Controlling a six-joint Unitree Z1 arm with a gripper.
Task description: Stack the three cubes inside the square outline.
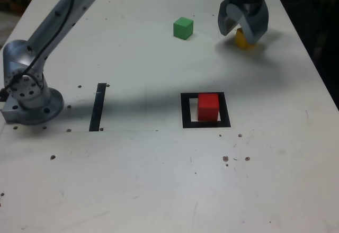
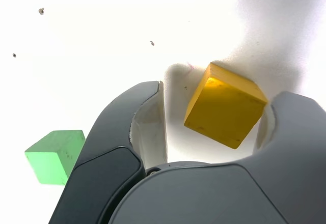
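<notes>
The red cube (image 1: pixel 208 106) already sits inside the square outline (image 1: pixel 185 111), toward the exterior view's right of the pale centre – by the look of it the base of the stack, with the other two cubes yet to go on top. The green cube (image 1: pixel 183 28) rests alone on the worktop (image 1: pixel 159 180) farther back, well apart from the outline, and appears untouched.

The tool (image 1: pixel 243 27) hangs over the yellow cube (image 2: pixel 225 105) near the far edge, in the exterior view's upper right, its jaws straddling the cube – one on each side. In the wrist view the cube sits skewed between them, a corner turned toward one jaw; the jaw beside that corner is touching it or very nearly, while a clear gap shows between the cube and the other pad (image 2: pixel 152 127). So the tool is partly open and has no firm hold yet. The skew suggests the cube may twist square as the jaws close.
</notes>
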